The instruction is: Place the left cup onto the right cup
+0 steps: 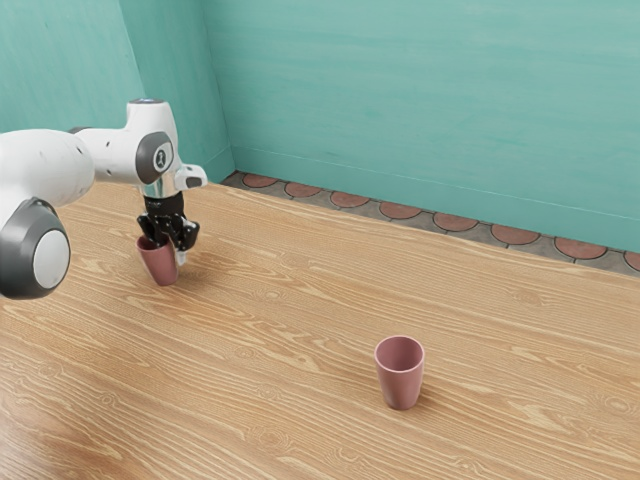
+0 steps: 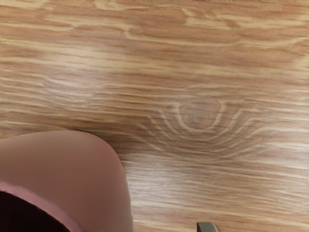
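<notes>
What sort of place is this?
Probably a simulated robot test room: a wide wooden table, plain teal walls, and a robot arm whose claw holds the left cup, with the right cup standing apart.

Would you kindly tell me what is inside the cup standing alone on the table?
Inside the free-standing cup I see its pink inner wall below the rim and nothing resting there. Its bottom is covered by the near wall.

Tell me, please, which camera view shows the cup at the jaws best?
The exterior view: the tilted cup shows nearly whole there, its rim between the jaws. The wrist view gives a close piece of its wall and dark opening, too partial to judge its tilt.
</notes>
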Tool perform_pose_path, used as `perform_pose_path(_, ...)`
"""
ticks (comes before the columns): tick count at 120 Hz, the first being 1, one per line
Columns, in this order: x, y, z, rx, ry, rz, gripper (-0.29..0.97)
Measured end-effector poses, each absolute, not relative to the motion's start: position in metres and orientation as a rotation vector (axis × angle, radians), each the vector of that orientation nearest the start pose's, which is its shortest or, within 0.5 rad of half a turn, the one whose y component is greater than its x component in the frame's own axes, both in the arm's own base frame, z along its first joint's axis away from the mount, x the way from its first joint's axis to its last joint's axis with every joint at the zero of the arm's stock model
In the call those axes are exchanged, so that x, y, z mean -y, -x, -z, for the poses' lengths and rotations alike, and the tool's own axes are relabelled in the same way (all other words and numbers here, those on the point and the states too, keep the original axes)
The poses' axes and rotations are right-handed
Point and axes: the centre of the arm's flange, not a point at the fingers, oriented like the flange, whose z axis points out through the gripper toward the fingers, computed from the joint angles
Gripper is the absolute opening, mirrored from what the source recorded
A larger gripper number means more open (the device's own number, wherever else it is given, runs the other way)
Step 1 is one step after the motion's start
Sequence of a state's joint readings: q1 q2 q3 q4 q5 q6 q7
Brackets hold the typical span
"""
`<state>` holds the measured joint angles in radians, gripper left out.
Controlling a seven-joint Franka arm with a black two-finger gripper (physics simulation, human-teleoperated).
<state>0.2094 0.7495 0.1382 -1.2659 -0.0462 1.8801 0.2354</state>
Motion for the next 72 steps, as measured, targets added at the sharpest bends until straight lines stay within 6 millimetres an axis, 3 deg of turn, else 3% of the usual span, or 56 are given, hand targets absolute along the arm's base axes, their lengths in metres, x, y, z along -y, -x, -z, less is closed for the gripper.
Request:
perform_pose_path(29,-0.224,-0.696,-0.305,0.152,3.113,-0.211,-0.06)
perform_pose_path(45,-0.219,-0.699,-0.318,0.130,3.098,-0.193,-0.08)
perform_pose_path(72,-0.170,-0.711,-0.365,0.018,3.088,-0.106,-0.08)
